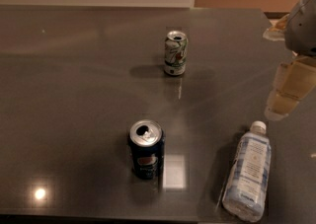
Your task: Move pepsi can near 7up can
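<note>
Water bottle (248, 176) lies near the tool (279, 110) at the right edge.

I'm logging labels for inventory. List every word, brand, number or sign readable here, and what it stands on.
No text reads clearly enough to quote.
Pepsi can: round red-white-blue logo only; lettering blurred.
7up can: green markings, letters illegible.
Bottle: blue label print, too small to read.
Hand, at the right edge above the bottle: no markings seen.

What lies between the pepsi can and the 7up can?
Nothing: bare table between pepsi can and 7up can in the camera view. The gripper hangs at the right edge.
</note>
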You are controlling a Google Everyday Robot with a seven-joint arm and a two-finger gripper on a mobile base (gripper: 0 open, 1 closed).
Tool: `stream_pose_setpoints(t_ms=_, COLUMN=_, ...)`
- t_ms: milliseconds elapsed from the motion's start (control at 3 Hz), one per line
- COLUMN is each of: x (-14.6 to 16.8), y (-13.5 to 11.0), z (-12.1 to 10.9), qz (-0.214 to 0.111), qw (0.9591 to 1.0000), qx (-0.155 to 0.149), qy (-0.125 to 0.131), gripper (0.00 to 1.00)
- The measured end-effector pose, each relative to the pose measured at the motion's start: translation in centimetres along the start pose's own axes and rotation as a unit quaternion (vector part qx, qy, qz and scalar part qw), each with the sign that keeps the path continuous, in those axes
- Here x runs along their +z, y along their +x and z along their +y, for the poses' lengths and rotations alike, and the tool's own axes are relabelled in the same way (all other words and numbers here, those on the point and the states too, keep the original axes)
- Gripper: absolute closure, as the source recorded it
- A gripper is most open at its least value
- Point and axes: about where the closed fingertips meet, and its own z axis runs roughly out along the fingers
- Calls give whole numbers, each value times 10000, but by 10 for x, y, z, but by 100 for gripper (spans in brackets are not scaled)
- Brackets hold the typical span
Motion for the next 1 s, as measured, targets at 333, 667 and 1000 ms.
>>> stream_pose_setpoints(t_ms=333, x=14, y=-25, z=11, qz=-378, qw=9987, qx=-229, qy=-241, gripper=0)
stream_pose_setpoints(t_ms=667, x=29, y=-53, z=34, qz=-850, qw=9936, qx=-512, qy=-540, gripper=0)
stream_pose_setpoints(t_ms=1000, x=42, y=-81, z=65, qz=-1267, qw=9845, qx=-855, qy=-860, gripper=0)
